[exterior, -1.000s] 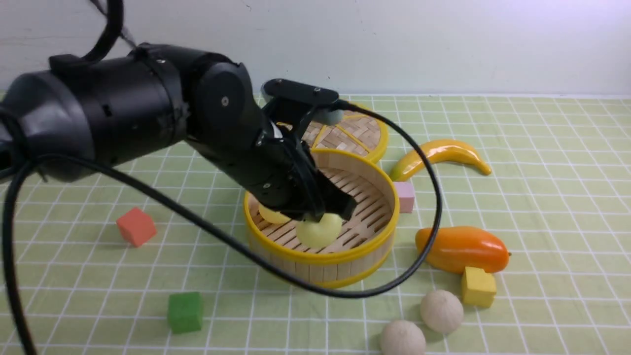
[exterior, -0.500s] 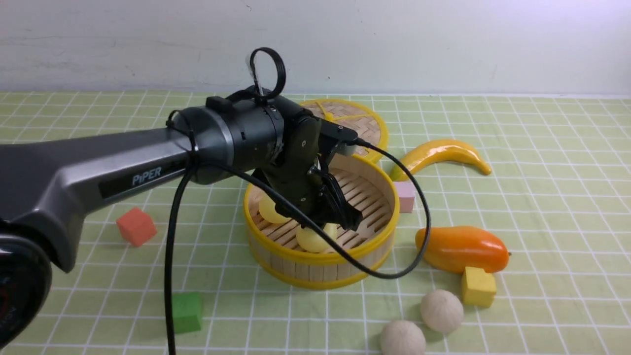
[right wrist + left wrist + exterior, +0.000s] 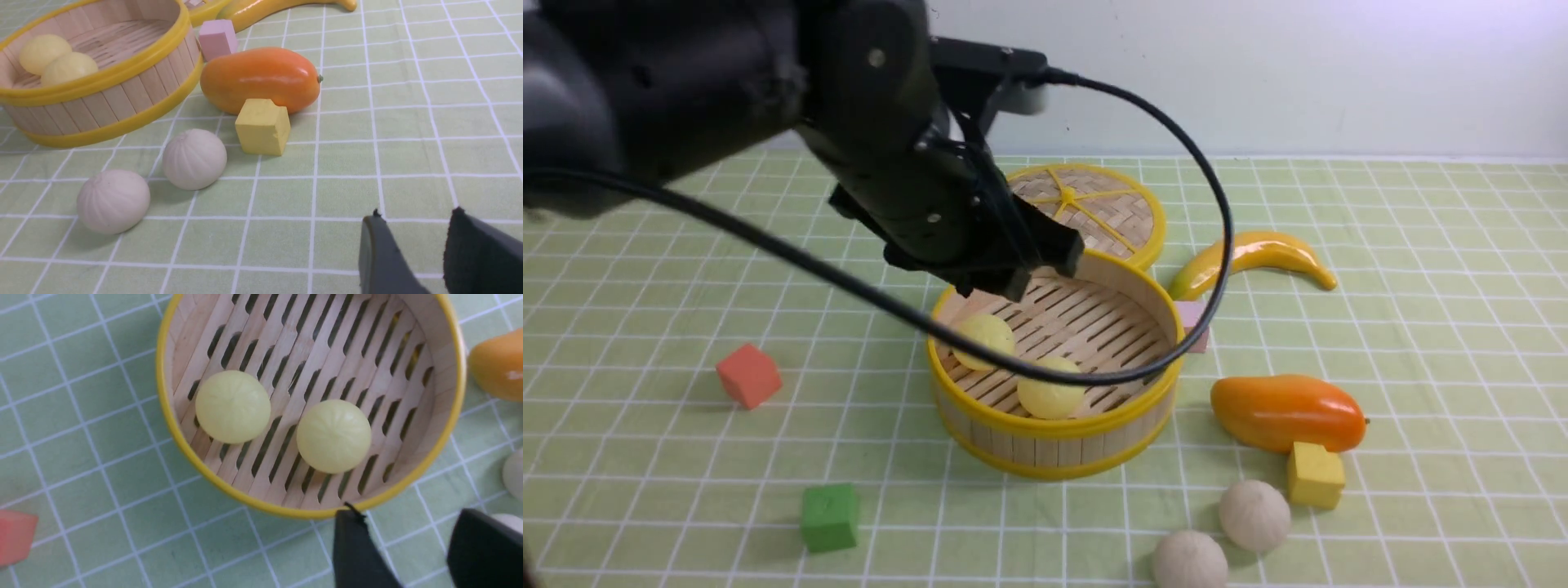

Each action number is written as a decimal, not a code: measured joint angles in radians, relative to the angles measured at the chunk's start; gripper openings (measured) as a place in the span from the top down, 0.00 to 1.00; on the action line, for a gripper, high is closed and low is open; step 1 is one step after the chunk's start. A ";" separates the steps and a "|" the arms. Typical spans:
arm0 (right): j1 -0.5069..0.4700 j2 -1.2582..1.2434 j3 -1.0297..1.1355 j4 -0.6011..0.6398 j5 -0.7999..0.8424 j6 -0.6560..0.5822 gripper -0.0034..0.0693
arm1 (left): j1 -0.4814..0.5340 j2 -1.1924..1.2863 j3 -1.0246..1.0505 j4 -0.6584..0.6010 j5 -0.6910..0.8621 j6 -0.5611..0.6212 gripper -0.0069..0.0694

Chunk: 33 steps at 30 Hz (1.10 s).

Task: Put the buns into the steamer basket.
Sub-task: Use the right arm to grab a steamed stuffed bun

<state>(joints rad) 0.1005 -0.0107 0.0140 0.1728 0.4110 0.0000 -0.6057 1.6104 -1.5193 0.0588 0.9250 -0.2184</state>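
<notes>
Counter (image 3: 1421, 327): I see a green checked cloth with everything laid out on it.
Left arm (image 3: 727, 82): it fills the upper left of my front view and reaches over the basket's far rim.
Basket (image 3: 1054, 425): it stands mid-counter with its lid (image 3: 1094, 204) lying flat behind it.
Mango (image 3: 1286, 412): it lies to the right of the basket and touches the yellow cube (image 3: 1315, 475).
White buns (image 3: 1254, 514) (image 3: 1190, 561): both sit on the counter, near front right of the basket, just beside each other.
Yellow buns (image 3: 984, 341) (image 3: 1050, 398): both rest on the basket floor, on its near-left side, close but apart.
Left hand (image 3: 412, 555): its jaws stand parted with nothing between them, above the basket.
Right hand (image 3: 429, 261): its jaws are parted and empty, low over bare counter, right of the white buns.
Done: I judge the task half finished, with two of the four buns in.
Left: the two white buns need picking up; the right hand looks better placed for them.
Left wrist view: here I best see the gap between the yellow buns and the slats under them.
Right wrist view: only here do I see the right hand, and the white buns' ribbed tops.
Front view: it alone shows most of the lid, plus the red cube (image 3: 748, 374) and green cube (image 3: 830, 516) well off to the left.
</notes>
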 joint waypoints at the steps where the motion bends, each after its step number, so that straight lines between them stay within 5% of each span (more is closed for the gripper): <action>1: 0.000 0.000 0.000 0.000 0.000 0.000 0.62 | 0.000 -0.087 0.075 -0.012 -0.021 0.000 0.75; 4: 0.000 0.000 0.000 0.000 0.000 0.000 0.62 | 0.000 -0.266 0.234 -0.034 -0.097 -0.001 0.93; 20: 0.000 0.000 0.000 -0.003 -0.002 0.000 0.62 | 0.000 -1.301 1.273 -0.196 -0.757 -0.012 0.93; 25: -0.001 0.000 0.005 0.065 -0.031 0.050 0.62 | 0.000 -1.410 1.367 -0.202 -0.810 -0.015 0.93; 28: -0.001 0.000 0.014 0.250 -0.107 0.148 0.62 | 0.000 -1.422 1.370 -0.202 -0.805 -0.015 0.93; 33: -0.001 0.000 0.014 0.381 -0.229 0.173 0.62 | 0.000 -1.422 1.371 -0.202 -0.693 -0.015 0.93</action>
<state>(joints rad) 0.0996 -0.0107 0.0275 0.5540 0.1817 0.1726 -0.6057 0.1888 -0.1480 -0.1430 0.2322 -0.2330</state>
